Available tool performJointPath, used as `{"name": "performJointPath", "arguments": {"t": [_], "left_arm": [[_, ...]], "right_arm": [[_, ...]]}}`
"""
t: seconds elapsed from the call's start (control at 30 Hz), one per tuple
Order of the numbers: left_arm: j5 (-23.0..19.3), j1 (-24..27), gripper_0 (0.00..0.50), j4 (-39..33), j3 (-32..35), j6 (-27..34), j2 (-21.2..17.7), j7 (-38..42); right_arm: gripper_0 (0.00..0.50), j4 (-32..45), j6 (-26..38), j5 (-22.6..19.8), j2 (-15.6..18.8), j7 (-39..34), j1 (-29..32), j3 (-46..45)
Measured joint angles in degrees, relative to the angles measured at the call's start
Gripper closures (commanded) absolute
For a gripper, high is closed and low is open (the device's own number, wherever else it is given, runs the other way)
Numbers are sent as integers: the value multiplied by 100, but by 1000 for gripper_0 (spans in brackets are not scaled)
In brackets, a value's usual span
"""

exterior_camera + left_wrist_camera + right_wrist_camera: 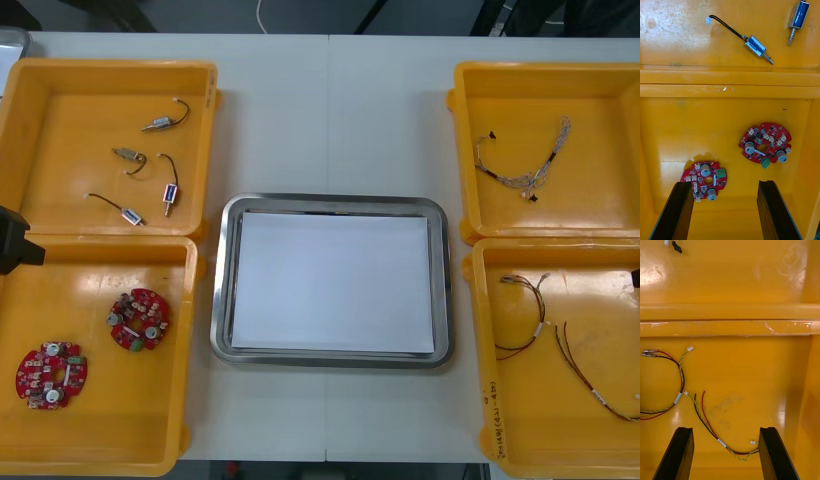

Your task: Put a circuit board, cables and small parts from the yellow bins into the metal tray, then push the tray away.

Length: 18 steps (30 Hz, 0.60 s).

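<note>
Yellow and rectangular, the far-left plastic bin is sitting at the table's far left corner. It is holding four small metal parts, each trailing a thin dark lead and lying apart from the others. Along the same left edge, the near-left yellow bin is carrying two round red circuit boards. One board is lying toward the bin's middle and the other board closer to its outer wall; the two are not touching. The left gripper is hovering over this bin with its black fingers standing wide apart and gripping nothing.

At the table's middle, the rectangular metal tray is sitting between the two pairs of bins, its inside showing white.

At the far right corner, the far-right yellow bin is holding a twisted blue and white cable, which is lying loosely bent on its floor. Along the right edge, the near-right yellow bin is holding two red and yellow cables, which are lying side by side without touching. The right gripper is hanging over this bin, its fingers spread and holding nothing. One of these cables is curving across the bin floor between the fingers.
</note>
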<state>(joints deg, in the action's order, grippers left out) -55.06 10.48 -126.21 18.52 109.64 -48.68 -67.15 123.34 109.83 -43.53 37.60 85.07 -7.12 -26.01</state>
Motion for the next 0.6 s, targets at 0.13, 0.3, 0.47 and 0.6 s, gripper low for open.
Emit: {"name": "performJointPath", "arguments": {"t": [0.13, 0.3, 0.47, 0.6], "left_arm": [[0, 0, 0, 0, 0, 0, 0, 0], [0, 0, 0, 0, 0, 0, 0, 0], [0, 0, 0, 0, 0, 0, 0, 0], [0, 0, 0, 0, 0, 0, 0, 0]], "right_arm": [[0, 0, 0, 0, 0, 0, 0, 0], [0, 0, 0, 0, 0, 0, 0, 0], [0, 0, 0, 0, 0, 0, 0, 0], [0, 0, 0, 0, 0, 0, 0, 0]]}}
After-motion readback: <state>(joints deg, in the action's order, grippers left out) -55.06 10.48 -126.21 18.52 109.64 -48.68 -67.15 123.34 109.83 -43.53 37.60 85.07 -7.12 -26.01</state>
